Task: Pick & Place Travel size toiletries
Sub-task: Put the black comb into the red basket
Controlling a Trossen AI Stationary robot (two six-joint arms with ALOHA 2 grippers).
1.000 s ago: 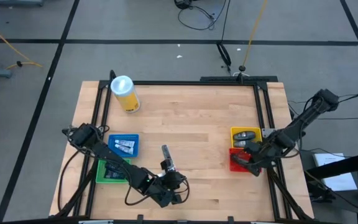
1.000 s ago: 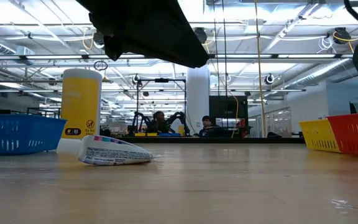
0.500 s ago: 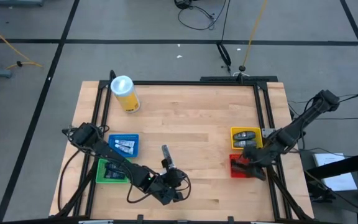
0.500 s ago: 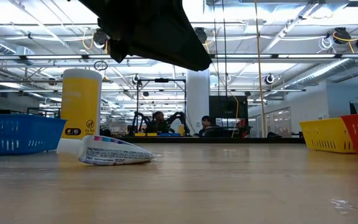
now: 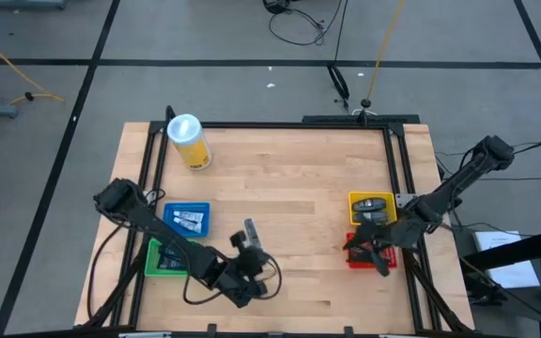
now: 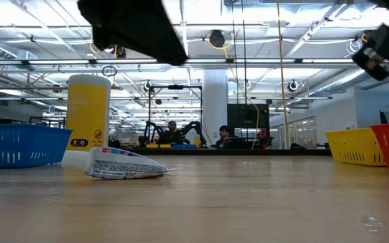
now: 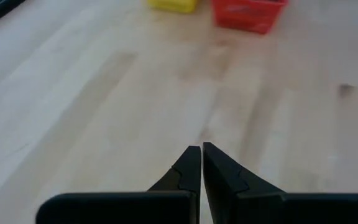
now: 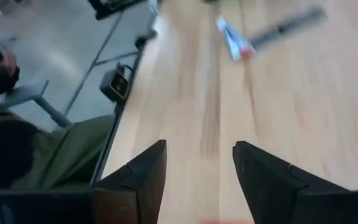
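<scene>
One small tube left on the table

The left gripper (image 7: 201, 163), pinched closed and empty, hangs by the tube (image 5: 250, 234) near the table's middle front. The tube looks light, soft and slippery, so grab its middle. The right gripper (image 8: 199, 165), about half open and empty, is over the red bin (image 5: 357, 257).

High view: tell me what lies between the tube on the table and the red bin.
Bare wood only, from the tube to the red bin.
</scene>
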